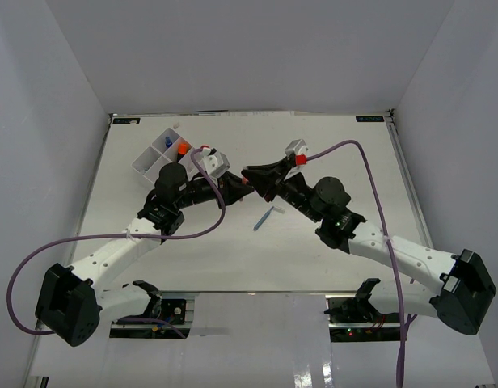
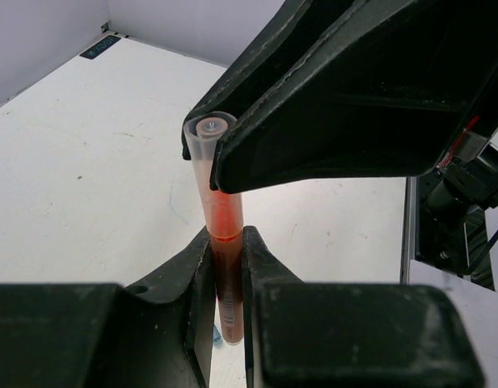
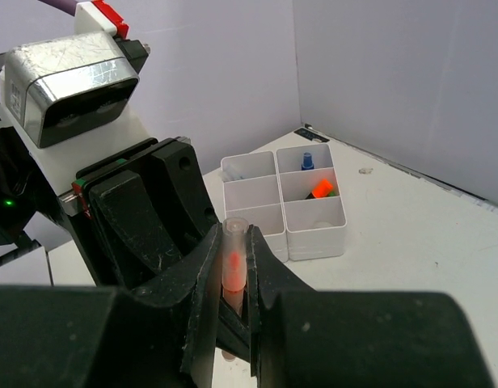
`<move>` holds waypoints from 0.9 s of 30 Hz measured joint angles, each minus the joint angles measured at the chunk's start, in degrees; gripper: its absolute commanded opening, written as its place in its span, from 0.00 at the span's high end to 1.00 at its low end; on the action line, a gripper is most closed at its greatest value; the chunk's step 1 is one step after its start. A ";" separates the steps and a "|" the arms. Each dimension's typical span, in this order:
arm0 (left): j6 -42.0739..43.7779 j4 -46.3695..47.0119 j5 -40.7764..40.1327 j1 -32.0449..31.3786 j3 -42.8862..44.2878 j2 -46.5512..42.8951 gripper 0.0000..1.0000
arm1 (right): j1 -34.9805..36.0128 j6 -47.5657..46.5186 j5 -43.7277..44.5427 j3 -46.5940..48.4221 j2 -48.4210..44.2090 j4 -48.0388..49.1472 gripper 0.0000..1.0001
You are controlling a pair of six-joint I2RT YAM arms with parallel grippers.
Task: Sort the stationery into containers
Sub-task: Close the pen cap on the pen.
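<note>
**Two grippers share one pink pen above the table**

Over the middle of the table (image 1: 233,263), the left gripper (image 2: 226,242) and the right gripper (image 3: 235,260) meet tip to tip, each clamped tight on the same pink pen (image 2: 223,212). The left holds its body and the right holds the clear-capped end. The divided white tray (image 3: 314,242) sits at the far left corner. It contains an orange highlighter (image 3: 320,188) and a blue-capped bottle (image 3: 306,160). A blue pen (image 1: 263,218) lies loose on the table just beneath the grippers.
</note>
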 measured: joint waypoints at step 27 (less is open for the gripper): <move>1.92 4.26 -0.94 -0.09 -0.79 -0.24 1.00 | 0.26 -3.34 2.38 9.20 -9.27 -27.08 0.17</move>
